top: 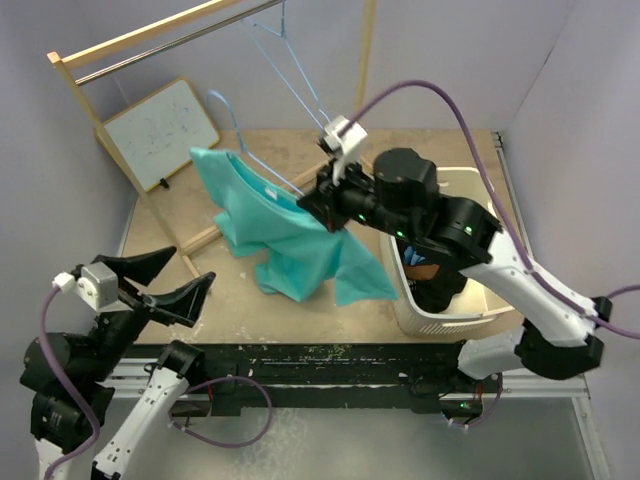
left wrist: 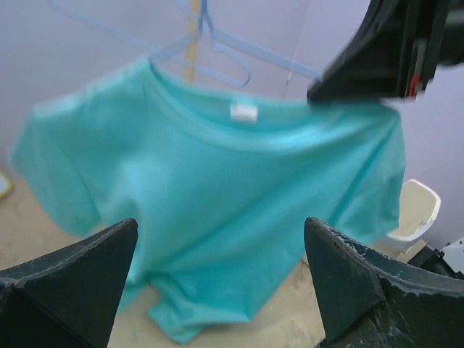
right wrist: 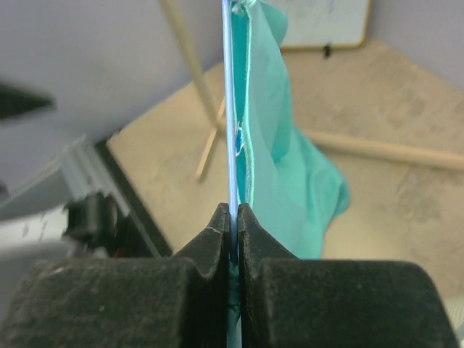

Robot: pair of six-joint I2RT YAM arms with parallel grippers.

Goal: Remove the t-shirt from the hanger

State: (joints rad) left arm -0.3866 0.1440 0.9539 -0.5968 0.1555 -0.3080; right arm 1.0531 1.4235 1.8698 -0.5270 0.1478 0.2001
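Table [top: 300, 300] w/ wooden clothes rack [top: 150, 40] at rear left and white basket [top: 470, 180] on the right. Teal t-shirt [top: 290, 240] hangs mid-scene, above table centre. Its collar is up at the blue wire hanger [right wrist: 230, 109] and the body sags down toward the tabletop, bunched at the bottom.

Right gripper [right wrist: 233, 210] is clamped tight on the hanger wire, w/ the shirt's edge just beside the wire. Left gripper [top: 190, 268] is near the front-left corner, jaws spread wide, holding nothing, pointed at the shirt front and well apart from it.

Progress, judged: early. Hanger is secured, but the shirt is still on it. Left to do: left arm has to reach in, grab fabric and pull it clear of the wire. Can't tell if one shoulder has already slipped off.
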